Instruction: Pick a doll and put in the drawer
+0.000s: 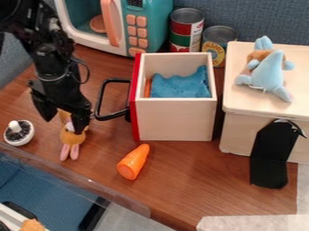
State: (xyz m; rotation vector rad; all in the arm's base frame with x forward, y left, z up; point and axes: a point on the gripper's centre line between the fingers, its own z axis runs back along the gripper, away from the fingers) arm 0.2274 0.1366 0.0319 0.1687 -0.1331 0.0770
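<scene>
Our doll (71, 137) is on the wooden counter (187, 180), head up under the claw (63, 126) and legs toward the counter's near edge, one finger crossing its upper body. The fingers stand apart, so we'd centre them across its long axis before closing, the drawer (175, 121) lying off to the view's right.

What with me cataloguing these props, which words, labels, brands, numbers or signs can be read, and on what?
None that I can quote with certainty.
Red-and-green can: label print, too small to read.
Can with the yellow label: label print, too small to read reliably.
Display above the microwave's buttons: faint marks, too small to read.
</scene>
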